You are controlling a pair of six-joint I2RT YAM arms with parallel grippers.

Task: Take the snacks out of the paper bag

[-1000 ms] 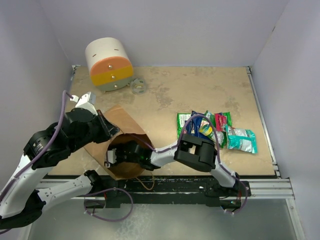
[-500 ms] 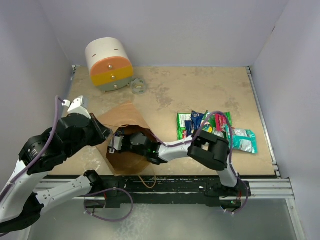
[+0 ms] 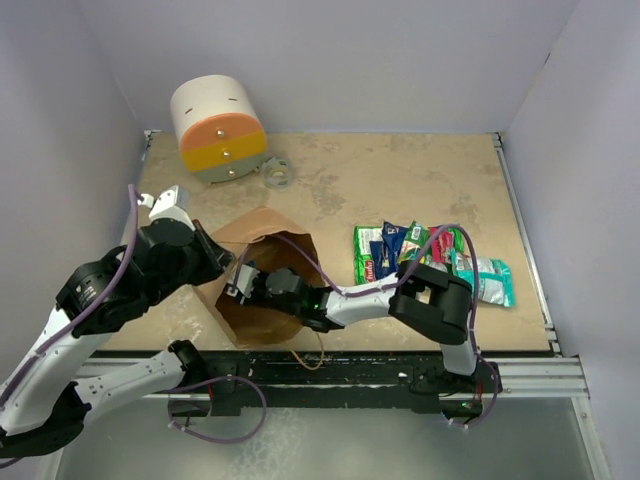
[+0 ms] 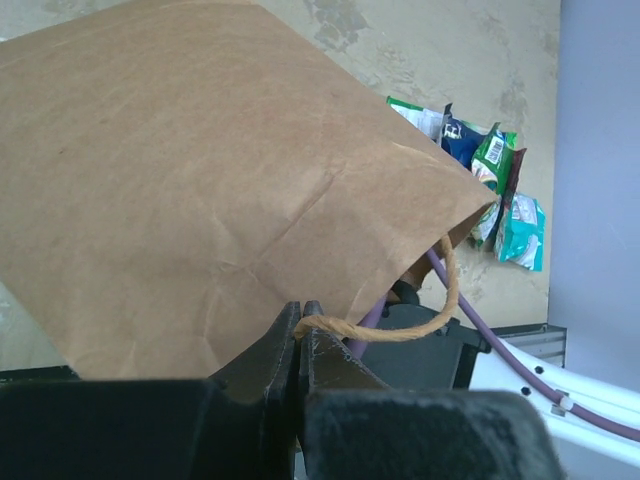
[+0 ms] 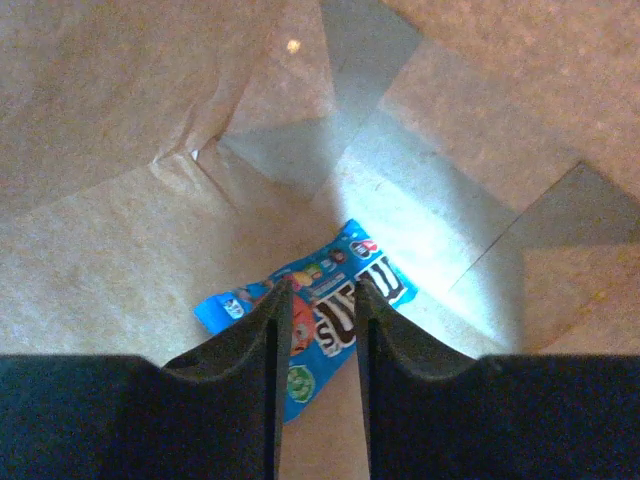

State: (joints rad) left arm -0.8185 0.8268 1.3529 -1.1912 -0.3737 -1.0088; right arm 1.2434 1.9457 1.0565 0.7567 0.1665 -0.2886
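Note:
The brown paper bag lies tilted at the near left, its mouth facing my right arm. My left gripper is shut on its twisted handle and holds the mouth up; the bag fills that view. My right gripper is inside the bag. In the right wrist view it is open, its jaws above a blue snack packet lying on the bag's bottom. Several other snacks, green, blue, red and teal, lie in a pile on the table to the right.
A white, orange and yellow cylinder stands at the back left with a small clear tape roll beside it. White walls close in the table on three sides. The snack pile also shows in the left wrist view.
My left gripper has barely moved and still holds the bag's handle. My right arm's elbow has swung right while its gripper stayed inside the bag.

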